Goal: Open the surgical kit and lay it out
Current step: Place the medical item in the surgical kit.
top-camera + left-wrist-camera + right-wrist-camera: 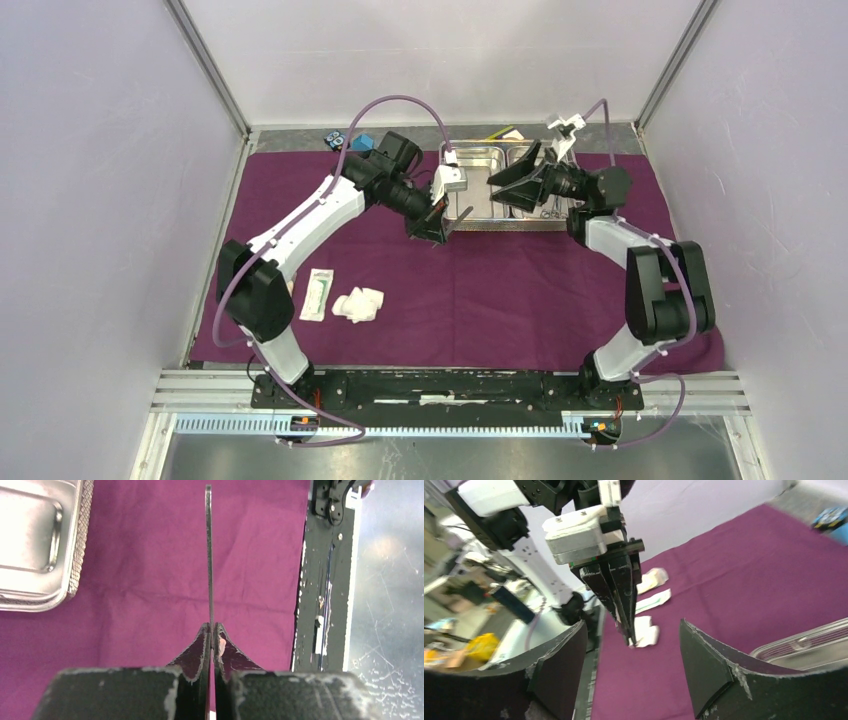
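Two arms reach in from the near edge and meet at the far middle of the dark-purple cloth wrap [500, 300], which lies spread flat over most of the table. The left arm [310, 215] slants up toward 1 o'clock and the right arm [640, 260] bends back toward 11 o'clock.

The shiny two-compartment steel tray [478, 165] sits on the cloth at 12 o'clock, against the far edge. The right gripper [495, 190] hangs over the tray near its middle divider. In the right wrist view its fingers [559, 665] stand wide apart with nothing between the pads.

The left gripper [437, 228] is just off the tray's near-left corner, at about 7 o'clock from it. Its jaws are pressed together on a slim steel instrument [209, 555]. The left wrist view shows this edge-on as a thin straight strip rising out of the pads above bare cloth. Whether it is tweezers or a clamp cannot be told.

The flat white packet [318, 295] lies on the cloth at 8 o'clock, close to the left arm's elbow. A white gauze wad [358, 304] sits just beside it at 3 o'clock.

The small blue and black blocks [350, 141] rest at 11 o'clock, beyond the cloth's far edge, behind the left wrist
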Controlling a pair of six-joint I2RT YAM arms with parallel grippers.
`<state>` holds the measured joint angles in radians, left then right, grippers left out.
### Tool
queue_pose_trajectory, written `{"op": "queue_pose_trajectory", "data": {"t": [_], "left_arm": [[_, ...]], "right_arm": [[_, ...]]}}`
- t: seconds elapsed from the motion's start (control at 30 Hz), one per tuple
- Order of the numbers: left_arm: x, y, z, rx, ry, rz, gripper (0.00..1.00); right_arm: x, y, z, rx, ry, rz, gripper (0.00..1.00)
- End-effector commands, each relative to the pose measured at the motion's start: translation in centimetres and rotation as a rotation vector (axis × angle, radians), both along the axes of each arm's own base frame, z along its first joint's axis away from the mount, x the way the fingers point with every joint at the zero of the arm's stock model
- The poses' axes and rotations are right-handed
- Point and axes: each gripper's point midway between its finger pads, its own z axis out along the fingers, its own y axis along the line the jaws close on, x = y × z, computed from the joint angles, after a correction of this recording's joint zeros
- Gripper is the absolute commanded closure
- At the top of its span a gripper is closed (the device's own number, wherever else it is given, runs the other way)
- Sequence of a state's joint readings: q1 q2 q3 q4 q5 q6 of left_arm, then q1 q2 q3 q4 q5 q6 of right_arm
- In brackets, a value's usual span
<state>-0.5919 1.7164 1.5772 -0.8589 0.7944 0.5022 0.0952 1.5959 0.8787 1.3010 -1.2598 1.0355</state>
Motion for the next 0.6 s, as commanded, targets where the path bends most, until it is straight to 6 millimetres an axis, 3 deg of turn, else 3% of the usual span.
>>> {"op": "queue_pose_trajectory", "data": {"t": [0.0,0.1,0.2,0.33,0.57], "left_arm": [[-1.1,1.0,1.6,0.020,-0.088,-0.076,0.98],[-1.0,0.9,1.6,0.023,-0.081,-0.069,0.98],[-0.9,0.9,1.5,0.027,-0.075,-0.054,0.98],[-0.7,0.9,1.5,0.030,-0.081,-0.044,0.98],[-0.5,1.2,1.6,0.041,-0.113,-0.045,0.98]], "right_arm": [[-3.6,0.7,0.9,0.021,-0.101,0.157,0.28],[-2.9,0.8,0.3,0.025,-0.058,0.131,0.28],[-0.7,0.8,-0.8,-0.002,-0.014,0.044,0.28],[3.1,0.4,-4.0,-0.259,-0.060,-0.144,0.25],[1.0,1.1,-4.6,-0.303,-0.105,-0.071,0.26]]}}
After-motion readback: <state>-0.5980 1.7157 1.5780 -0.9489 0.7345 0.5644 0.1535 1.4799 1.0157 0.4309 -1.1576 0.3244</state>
